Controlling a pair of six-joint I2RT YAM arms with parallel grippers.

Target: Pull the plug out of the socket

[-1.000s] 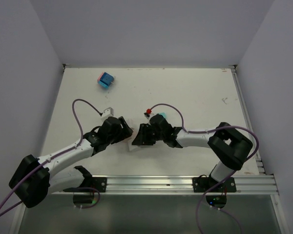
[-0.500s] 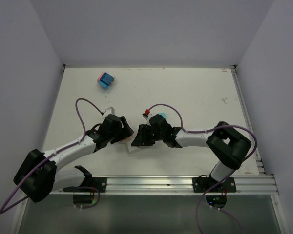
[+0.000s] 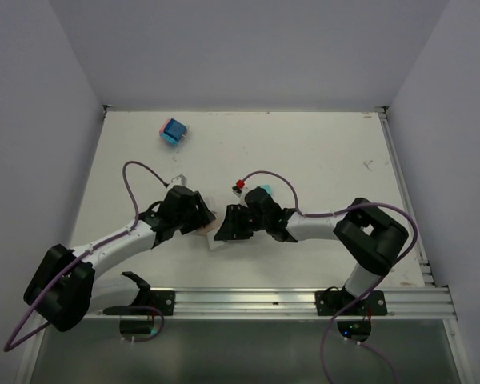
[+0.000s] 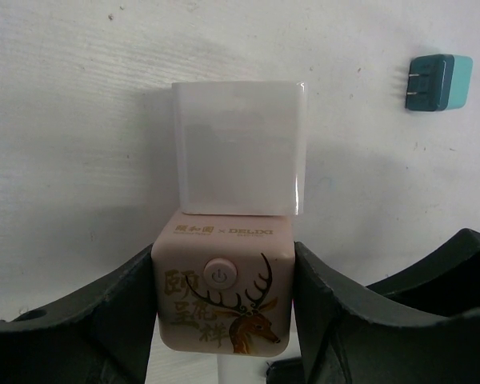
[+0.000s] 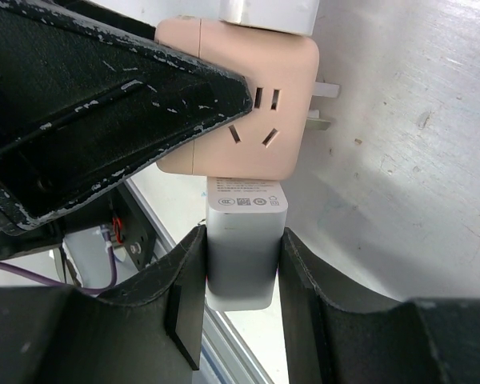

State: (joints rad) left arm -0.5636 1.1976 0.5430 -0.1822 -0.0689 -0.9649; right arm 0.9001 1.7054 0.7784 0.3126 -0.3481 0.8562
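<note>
The right fingers (image 5: pixel 184 300) are clamped on the white plug (image 5: pixel 244 240). Its long axis runs up-down in the right wrist view, top end seated against the pink socket (image 5: pixel 248 120). The left fingers (image 4: pixel 104 320) grip that socket's 2 sides. Both lie just below centre of the top view, on the surface (image 3: pixel 320 152).

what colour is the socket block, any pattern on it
Pale pink socket block, printed with a brown antlered deer; clearest in the left wrist view.
</note>
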